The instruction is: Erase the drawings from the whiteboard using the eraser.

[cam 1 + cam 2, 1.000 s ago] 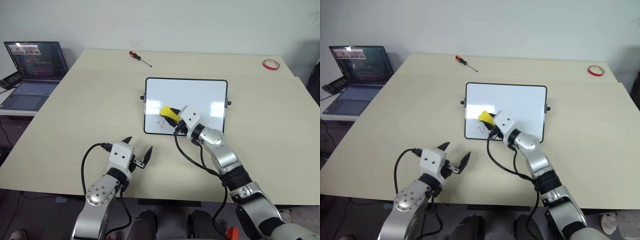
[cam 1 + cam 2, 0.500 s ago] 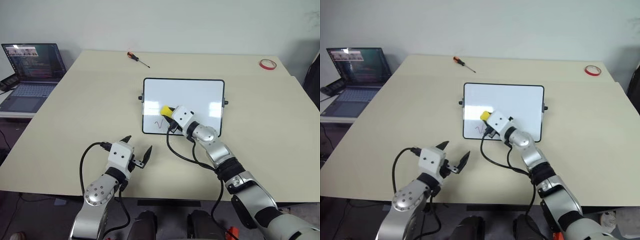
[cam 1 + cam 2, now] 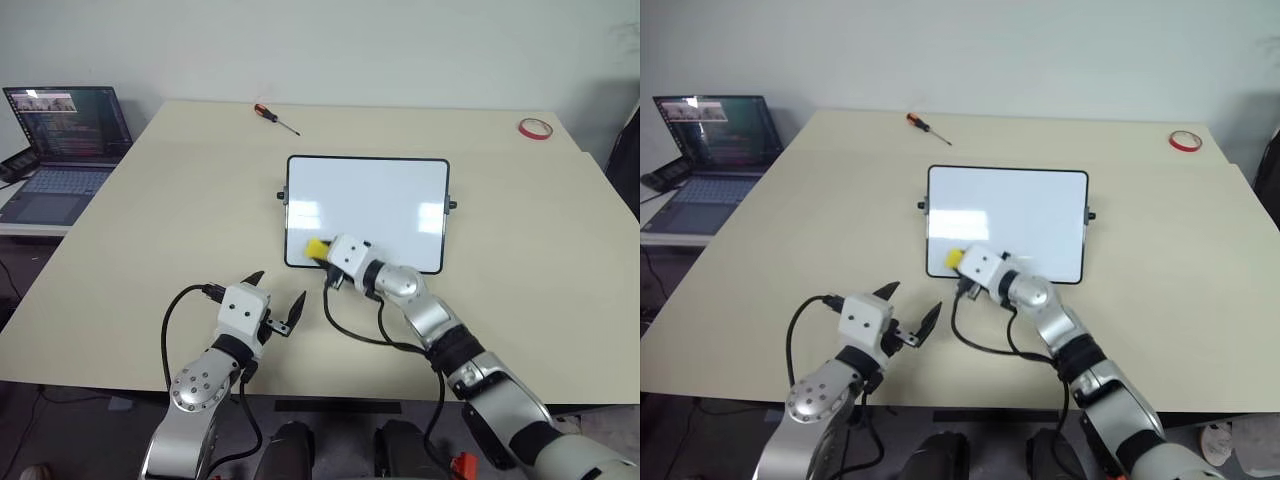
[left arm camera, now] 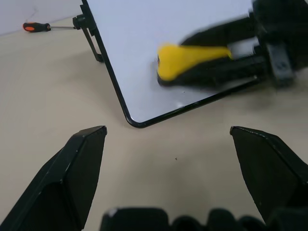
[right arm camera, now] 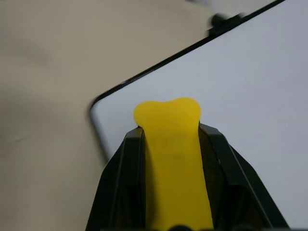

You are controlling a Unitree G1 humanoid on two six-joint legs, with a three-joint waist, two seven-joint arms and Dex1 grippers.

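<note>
My right gripper [image 3: 325, 250], clamped on the eraser [image 3: 318, 246] over the whiteboard [image 3: 367, 200] corner (left gripper [image 3: 276, 302] spread, unladen).

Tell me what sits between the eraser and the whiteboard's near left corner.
Nothing visible does. The right gripper is shut on the eraser, and the eraser already lies over the near left corner of the whiteboard. No red marks show on the board around it. The left gripper sits open, clear of the board.
</note>
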